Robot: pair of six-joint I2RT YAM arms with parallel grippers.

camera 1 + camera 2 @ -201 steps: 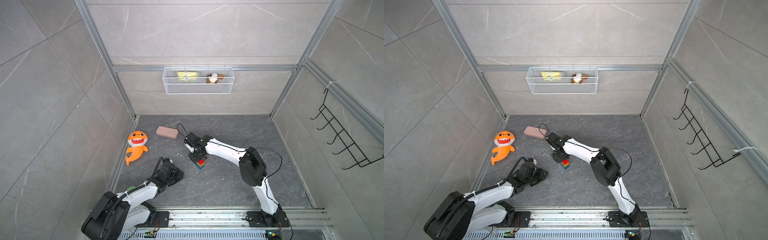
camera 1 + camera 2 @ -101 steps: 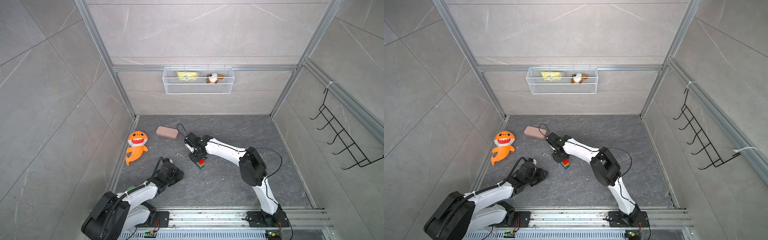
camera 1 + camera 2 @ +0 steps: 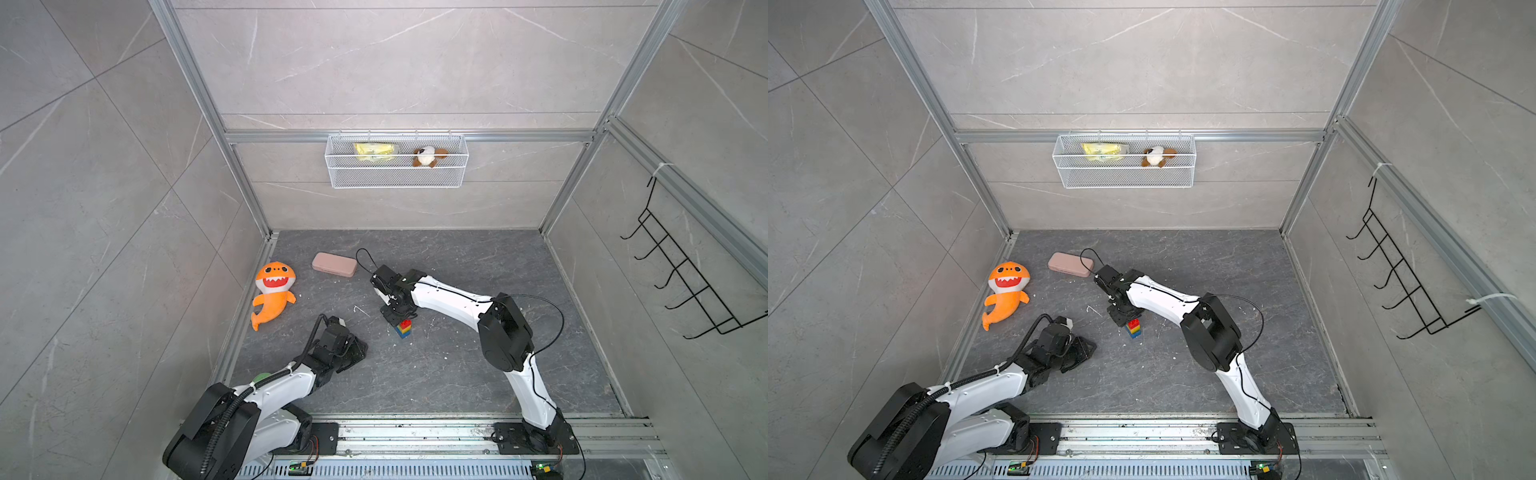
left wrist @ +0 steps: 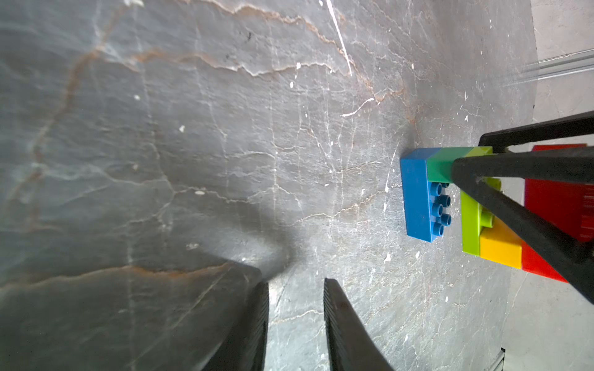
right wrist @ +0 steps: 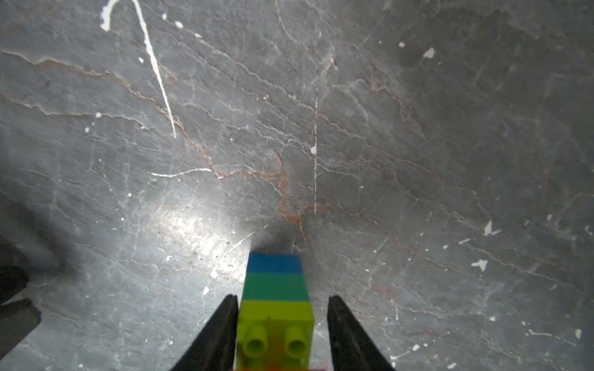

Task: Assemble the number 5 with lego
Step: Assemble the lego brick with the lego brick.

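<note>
The lego stands on the grey floor as one joined stack (image 3: pixel 404 328) (image 3: pixel 1134 327), layered blue, dark green, lime green, yellow and red from the floor up (image 4: pixel 418 192); this is the number 5. My right gripper (image 3: pixel 397 314) (image 5: pixel 283 300) straddles the stack's upper part and is open. One finger lies against the lime green brick (image 5: pixel 276 313), and a gap shows at the other finger. My left gripper (image 3: pixel 357 349) (image 4: pixel 295 282) rests low on the floor to the stack's left, with its jaws slightly apart and nothing between them.
A pink rounded case (image 3: pixel 334 264) and an orange shark plush (image 3: pixel 272 293) lie at the back left of the floor. A white wire basket (image 3: pixel 397 174) hangs on the back wall. A black hook rack (image 3: pixel 685 282) hangs on the right wall.
My right gripper's jaws have spread apart off the stack's sides. The stack stays upright but has shifted slightly to the right. The left arm has not moved.
</note>
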